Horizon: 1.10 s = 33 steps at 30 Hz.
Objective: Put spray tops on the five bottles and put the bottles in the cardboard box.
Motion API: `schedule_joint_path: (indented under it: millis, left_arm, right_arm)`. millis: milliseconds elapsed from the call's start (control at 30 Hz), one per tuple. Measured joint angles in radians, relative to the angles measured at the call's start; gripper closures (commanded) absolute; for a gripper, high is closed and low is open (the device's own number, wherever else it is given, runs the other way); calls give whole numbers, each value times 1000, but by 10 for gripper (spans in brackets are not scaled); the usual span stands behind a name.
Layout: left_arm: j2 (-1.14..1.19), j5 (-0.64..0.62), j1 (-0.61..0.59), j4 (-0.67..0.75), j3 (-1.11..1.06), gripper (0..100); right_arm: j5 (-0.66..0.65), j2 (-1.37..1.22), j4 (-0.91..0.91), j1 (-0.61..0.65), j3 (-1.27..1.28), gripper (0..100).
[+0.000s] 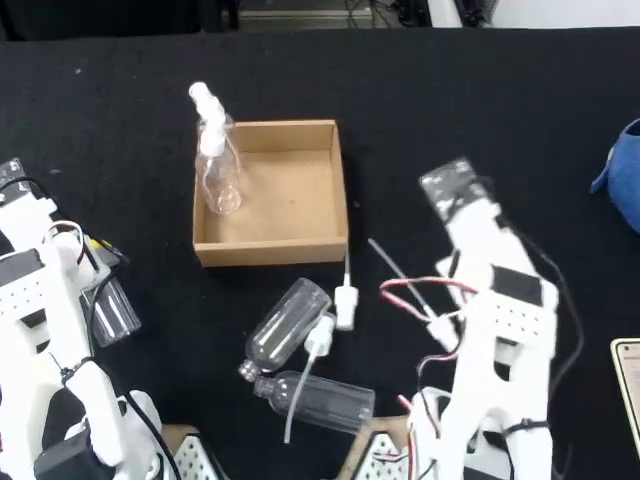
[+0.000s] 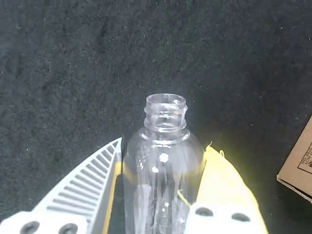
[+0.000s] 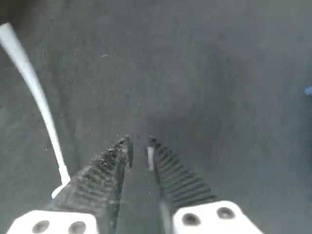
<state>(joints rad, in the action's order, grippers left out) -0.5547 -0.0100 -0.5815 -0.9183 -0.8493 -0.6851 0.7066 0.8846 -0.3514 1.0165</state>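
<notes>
Left gripper (image 2: 165, 146): is clamping the body of a clear bottle at the left side of the desk (image 1: 480, 90).
Held bottle (image 2: 165, 165): is sitting between the fingers with its threaded neck bare, carrying no spray top, well left of the cardboard box.
Capped bottle (image 1: 218, 170): is standing upright in the back left corner of the box, wearing a white spray top.
Cardboard box (image 1: 270, 250): is sitting open in the middle of the desk.
Two bare bottles: are lying on their sides in front of the box, one (image 1: 288, 322) slanting, the other (image 1: 320, 400) below it, necks close together.
Loose spray tops: one (image 1: 346, 300) is lying just before the box's front right corner; another (image 1: 320, 338) is resting against the slanting bottle, its tube crossing the lower one.
Thin white tube (image 1: 388, 262): is lying between the box and the right arm.
Right gripper (image 3: 140, 144): is holding nothing, fingers slightly parted, over bare desk beside that tube.
Blue object (image 1: 622, 180): is sitting at the right edge.
</notes>
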Motion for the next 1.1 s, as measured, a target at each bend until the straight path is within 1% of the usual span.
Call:
schedule_joint_path:
  millis: [67, 100, 233, 333, 467, 533, 633, 700, 767, 800, 833, 900, 967, 1033, 1100]
  left_arm:
    - [0, 0, 0, 0, 0, 970]
    - [0, 0, 0, 0, 0, 970]
    - [0, 0, 0, 0, 0, 970]
    - [0, 0, 0, 0, 0, 970]
    - [0, 0, 0, 0, 0, 970]
    - [0, 0, 0, 0, 0, 970]
    - [0, 0, 2, 0, -14, 970]
    - [0, 0, 3, 0, -14, 970]
    - [0, 0, 3, 0, -14, 970]
    - [0, 0, 3, 0, -14, 970]
    - [0, 0, 5, 0, -14, 970]
    - [0, 0, 5, 0, -14, 970]
    - [0, 0, 3, 0, -14, 970]
    - [0, 0, 3, 0, -14, 970]
    - [0, 0, 3, 0, -14, 970]
  right_arm:
    - [9, 0, 112, -17, -35, 742]
    - [-15, 0, 176, -18, -43, 735]
    - [-189, 0, 402, -18, -43, 753]
    - [-295, 0, 448, -18, -9, 760]
    - [-344, 0, 446, -18, 71, 765]
    - [-348, 0, 391, -18, 118, 773]
    - [-350, 0, 261, -18, 221, 781]
    - [-350, 0, 189, -18, 281, 851]
    - [-350, 0, 144, -20, 288, 987]
    - [-350, 0, 127, -31, 288, 989]
    - [-350, 0, 115, -48, 288, 965]
    - [-350, 0, 104, -75, 278, 991]
    - [-345, 0, 101, -133, 233, 985]
    - [-311, 0, 98, -196, 164, 986]
    - [-249, 0, 95, -258, 112, 977]
